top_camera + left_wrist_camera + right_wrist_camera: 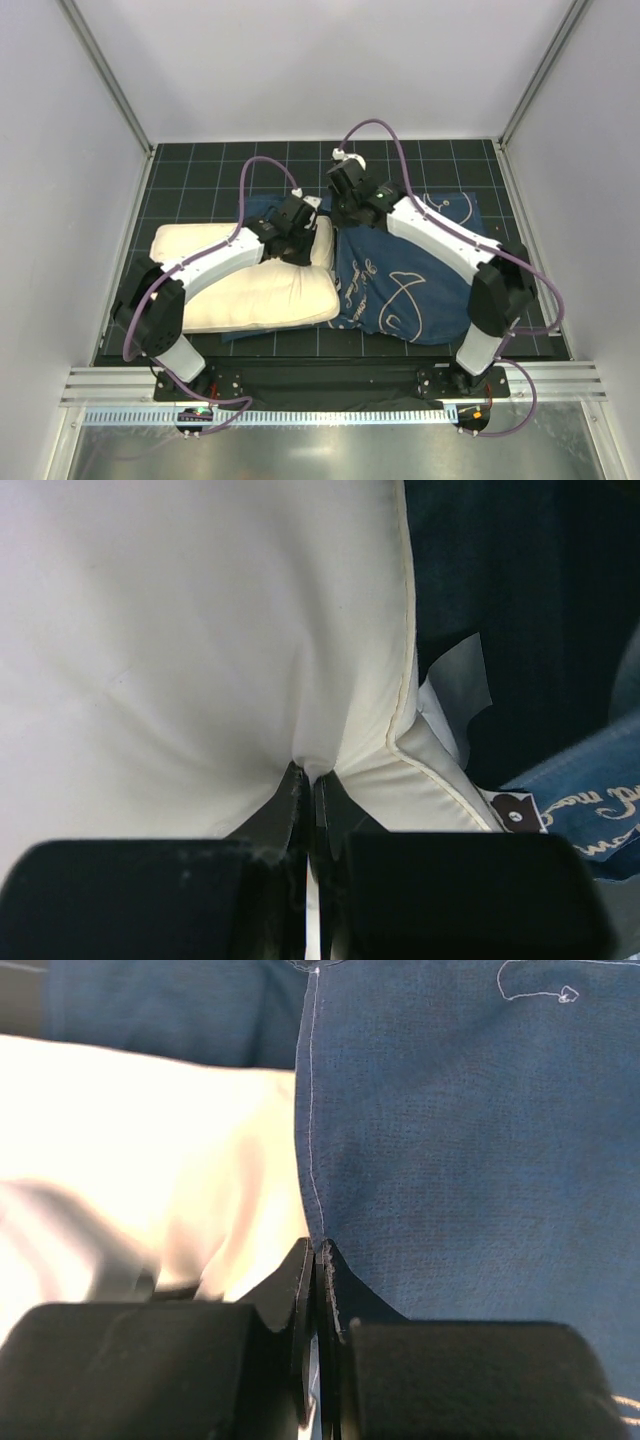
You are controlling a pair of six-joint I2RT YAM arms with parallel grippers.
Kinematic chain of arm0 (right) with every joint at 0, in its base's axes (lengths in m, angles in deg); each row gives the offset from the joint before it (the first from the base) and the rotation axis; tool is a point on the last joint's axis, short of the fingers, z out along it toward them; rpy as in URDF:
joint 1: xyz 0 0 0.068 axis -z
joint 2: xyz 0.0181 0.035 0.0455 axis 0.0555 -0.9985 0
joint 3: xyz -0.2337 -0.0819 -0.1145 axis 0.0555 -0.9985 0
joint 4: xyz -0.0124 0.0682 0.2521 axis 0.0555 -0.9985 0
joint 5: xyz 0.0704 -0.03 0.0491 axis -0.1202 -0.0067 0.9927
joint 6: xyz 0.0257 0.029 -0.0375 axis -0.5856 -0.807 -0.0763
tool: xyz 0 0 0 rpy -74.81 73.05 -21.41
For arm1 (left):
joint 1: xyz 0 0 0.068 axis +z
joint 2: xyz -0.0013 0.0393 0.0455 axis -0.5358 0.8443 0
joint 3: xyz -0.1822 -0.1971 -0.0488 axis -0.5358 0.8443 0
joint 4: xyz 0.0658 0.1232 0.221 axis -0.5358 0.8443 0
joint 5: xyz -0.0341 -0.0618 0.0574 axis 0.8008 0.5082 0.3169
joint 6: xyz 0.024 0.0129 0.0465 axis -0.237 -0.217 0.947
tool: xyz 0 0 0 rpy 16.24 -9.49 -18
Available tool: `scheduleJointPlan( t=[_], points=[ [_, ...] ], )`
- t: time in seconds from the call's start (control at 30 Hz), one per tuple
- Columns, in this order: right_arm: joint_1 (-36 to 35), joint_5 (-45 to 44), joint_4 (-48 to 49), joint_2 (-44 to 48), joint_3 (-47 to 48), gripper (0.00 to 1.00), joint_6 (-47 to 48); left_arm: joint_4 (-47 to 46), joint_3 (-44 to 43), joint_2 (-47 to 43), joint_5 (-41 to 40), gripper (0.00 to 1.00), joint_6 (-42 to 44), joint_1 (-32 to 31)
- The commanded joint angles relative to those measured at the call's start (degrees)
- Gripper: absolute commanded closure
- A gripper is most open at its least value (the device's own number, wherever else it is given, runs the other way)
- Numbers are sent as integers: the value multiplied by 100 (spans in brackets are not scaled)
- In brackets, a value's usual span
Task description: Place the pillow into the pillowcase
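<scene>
Overhead view: a plump cream-white rectangular fabric pillow lies on a dark gridded table, left of centre. Its long axis runs from 9 o'clock to 3 o'clock, tipped slightly, with one short end pointing at 3 o'clock.

That end meets a large navy-blue fabric pillowcase printed with thin white line drawings, which spreads flat toward 3 o'clock. Strips of blue show past the pillow's 12 and 6 o'clock edges, so its right part seems to rest on the case's lower layer.

The task looks barely begun. Nearly the whole pillow is uncovered, and almost all the sliding-in remains.

The left gripper sits near the pillow's 1 o'clock corner. Its wrist view shows the jaws pressed together, pinching a fold of pillow cloth beside the seam.

The right gripper is just beside it, toward 2 o'clock. Its jaws are closed on the pillowcase's stitched hem, where the blue cloth meets the pillow.
</scene>
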State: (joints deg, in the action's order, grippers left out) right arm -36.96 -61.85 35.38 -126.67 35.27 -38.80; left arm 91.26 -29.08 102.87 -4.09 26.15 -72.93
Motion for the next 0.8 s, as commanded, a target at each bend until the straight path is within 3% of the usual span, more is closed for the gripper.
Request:
scheduleJointPlan(
  t=[0.0,0.17,0.47,0.7,0.77],
  points=[
    [-81,276,539,771,-390,96,-27,617,-66,147,-107,100,101,-34],
    [-196,785,839,1158,-1068,95,-194,801,-566,287,-730,100,118,-25],
    [-222,936,778,1158,-1043,92,-211,1083,-1850,542,-1803,100,241,-33],
    [-222,1006,619,1035,-779,92,-264,503,-1588,753,-2409,100,92,-112],
    [-222,1050,532,1000,-691,91,-273,450,-1552,946,-2942,100,83,-191]
  ],
)
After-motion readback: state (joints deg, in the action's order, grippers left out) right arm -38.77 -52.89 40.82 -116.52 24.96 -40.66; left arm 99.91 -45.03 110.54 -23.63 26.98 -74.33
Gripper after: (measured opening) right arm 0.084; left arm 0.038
